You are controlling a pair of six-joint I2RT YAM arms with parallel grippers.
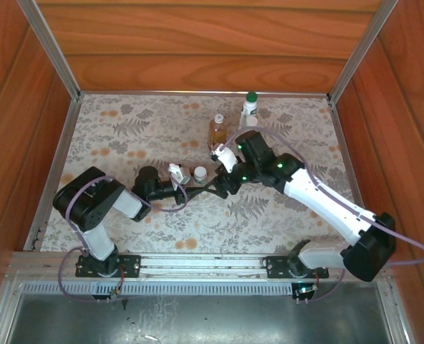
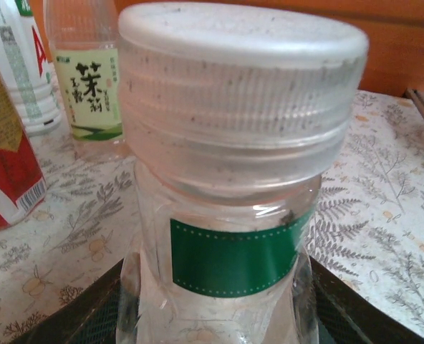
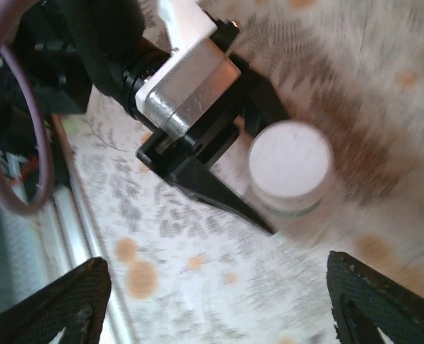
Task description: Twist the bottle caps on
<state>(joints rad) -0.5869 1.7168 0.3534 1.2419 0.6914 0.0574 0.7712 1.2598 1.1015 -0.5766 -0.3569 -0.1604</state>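
Left gripper [image 2: 215,315] clamps the small clear green-labelled bottle [image 2: 233,258], steadying it for capping. Right gripper [image 3: 219,301] hovers above its white ribbed cap [image 2: 241,93], jaws spread, grasping nothing.

The white cap [image 3: 291,159] sits on top of a clear bottle [image 3: 295,208], seen from above. The left gripper [image 3: 273,175] has this bottle between its black fingers [image 3: 223,195]. The right gripper [image 3: 215,283] hangs above them, its fingers wide apart and touching nothing. The flowered cloth [image 3: 384,86] below looks blurred.

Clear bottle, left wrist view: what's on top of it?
A white cap sits on the clear bottle; it covers the neck threads, so how tight it is cannot be seen.
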